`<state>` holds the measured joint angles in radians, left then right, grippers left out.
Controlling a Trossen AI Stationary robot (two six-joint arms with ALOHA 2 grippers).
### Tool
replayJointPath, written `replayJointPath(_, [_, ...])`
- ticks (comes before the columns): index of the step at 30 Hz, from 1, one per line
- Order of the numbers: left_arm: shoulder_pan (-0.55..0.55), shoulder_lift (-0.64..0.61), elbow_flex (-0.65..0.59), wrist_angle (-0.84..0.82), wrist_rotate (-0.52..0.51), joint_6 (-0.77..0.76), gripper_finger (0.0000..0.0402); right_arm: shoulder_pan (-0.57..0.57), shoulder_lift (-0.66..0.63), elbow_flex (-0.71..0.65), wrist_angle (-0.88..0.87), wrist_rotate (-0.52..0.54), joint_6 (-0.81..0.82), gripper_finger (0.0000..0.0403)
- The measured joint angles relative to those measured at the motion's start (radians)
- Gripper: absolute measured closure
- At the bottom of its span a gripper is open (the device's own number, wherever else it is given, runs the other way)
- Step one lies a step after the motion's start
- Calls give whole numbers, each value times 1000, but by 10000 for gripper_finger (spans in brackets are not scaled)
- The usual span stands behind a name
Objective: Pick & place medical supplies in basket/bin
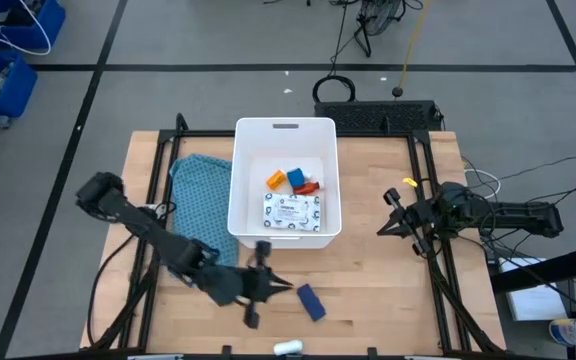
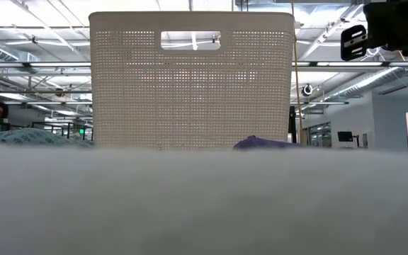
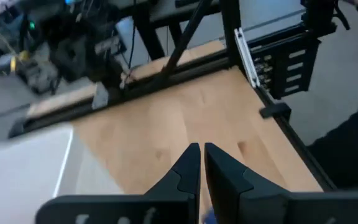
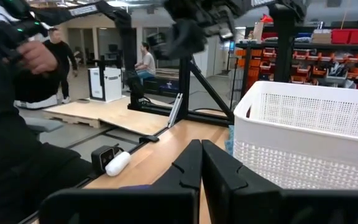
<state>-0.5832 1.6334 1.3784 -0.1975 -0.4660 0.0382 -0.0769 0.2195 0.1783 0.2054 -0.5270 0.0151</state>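
Observation:
The white bin [image 1: 286, 180] stands mid-table. In it lie a flat white packet [image 1: 291, 211], an orange pill bottle [image 1: 276, 181], a blue piece [image 1: 296, 176] and a red small bottle [image 1: 309, 186]. Another blue piece [image 1: 310, 301] lies flat on the wood near the front, and a small white tube [image 1: 288, 347] lies at the near edge. My left gripper [image 1: 286, 287] hovers shut just left of that blue piece, with nothing between its fingers [image 3: 191, 163]. My right gripper [image 1: 381, 230] waits shut at the bin's right, pointing at the bin [image 4: 309, 137].
A teal patterned cloth [image 1: 200, 200] lies against the bin's left side. Black frame rails [image 1: 423, 180] run along the table's edges. Bare wood lies to the right of the bin [image 1: 378, 270]. People show in the room beyond [image 4: 146, 62].

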Motion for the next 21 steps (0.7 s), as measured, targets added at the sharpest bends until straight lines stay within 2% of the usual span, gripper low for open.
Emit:
replayJointPath(5, [1, 147, 206, -75, 66, 128, 375, 0, 0, 0, -7, 1, 29, 403])
replayJointPath(9, [0, 235, 256, -129, 98, 202, 353, 0, 0, 0, -25, 1, 62, 403])
replayJointPath(12, [11, 277, 265, -124, 119, 169, 307, 0, 0, 0, -30, 0, 67, 403])
replayJointPath(16, [41, 329, 267, -127, 203, 108, 220, 0, 0, 0, -30, 0, 67, 403])
replayJointPath(21, [76, 397, 266, -126, 166, 184, 114, 0, 0, 0, -31, 0, 70, 403])
